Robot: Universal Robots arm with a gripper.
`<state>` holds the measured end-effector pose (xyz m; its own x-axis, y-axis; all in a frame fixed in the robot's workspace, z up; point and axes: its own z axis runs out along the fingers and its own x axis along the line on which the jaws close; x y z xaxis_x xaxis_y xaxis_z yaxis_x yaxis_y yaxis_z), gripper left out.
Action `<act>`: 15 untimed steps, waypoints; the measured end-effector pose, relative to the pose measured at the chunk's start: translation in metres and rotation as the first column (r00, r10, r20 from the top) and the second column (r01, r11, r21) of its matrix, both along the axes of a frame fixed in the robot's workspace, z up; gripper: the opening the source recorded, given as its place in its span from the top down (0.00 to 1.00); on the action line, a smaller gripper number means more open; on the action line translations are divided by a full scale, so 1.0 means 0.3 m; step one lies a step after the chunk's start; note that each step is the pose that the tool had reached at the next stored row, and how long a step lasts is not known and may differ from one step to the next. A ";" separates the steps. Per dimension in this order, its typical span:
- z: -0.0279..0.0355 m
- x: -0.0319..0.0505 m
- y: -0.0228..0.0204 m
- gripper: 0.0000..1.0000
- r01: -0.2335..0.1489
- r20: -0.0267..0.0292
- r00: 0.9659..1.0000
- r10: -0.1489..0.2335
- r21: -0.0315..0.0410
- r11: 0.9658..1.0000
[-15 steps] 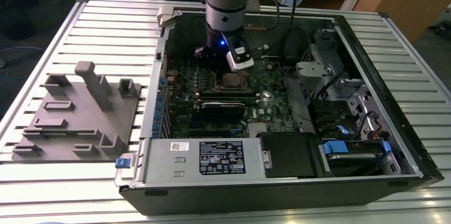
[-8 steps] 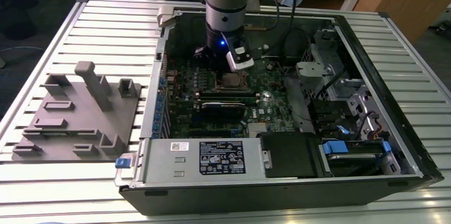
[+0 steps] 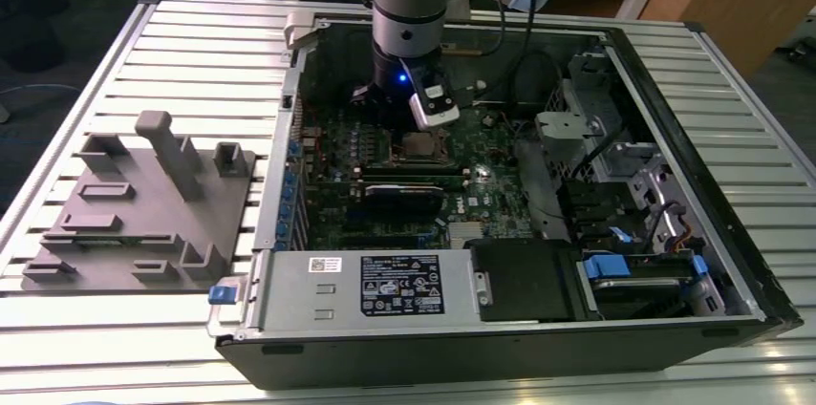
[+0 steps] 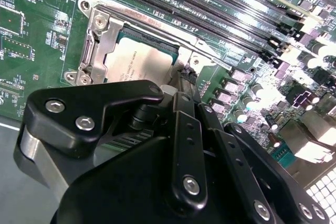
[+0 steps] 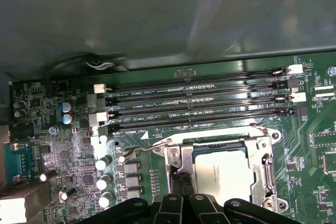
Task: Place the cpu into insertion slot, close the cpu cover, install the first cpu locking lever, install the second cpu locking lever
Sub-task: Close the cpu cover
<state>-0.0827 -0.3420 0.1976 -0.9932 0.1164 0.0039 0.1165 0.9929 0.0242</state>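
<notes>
Since the cpu (image 3: 418, 145) sits in the insertion slot (image 5: 220, 147), cpu cover (image 5: 264, 153) down, at 6 o'clock of your gripper (image 3: 405, 126) in the exterior view, push the locking lever (image 5: 143, 150) squarely; fingers look pressed together, so mind slip-off.

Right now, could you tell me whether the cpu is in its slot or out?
In: in the first wrist view the cpu lies flat and level, its pale top framed by the cpu cover.
</notes>
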 end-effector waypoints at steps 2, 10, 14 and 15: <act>0.000 0.000 0.000 0.89 0.000 0.000 1.000 0.000 0.000 1.000; -0.001 0.000 0.000 0.89 0.000 0.000 1.000 0.000 0.000 1.000; -0.001 0.000 0.000 0.89 0.000 0.000 1.000 0.000 0.000 1.000; -0.001 0.000 0.000 0.89 0.000 0.000 1.000 0.000 0.000 1.000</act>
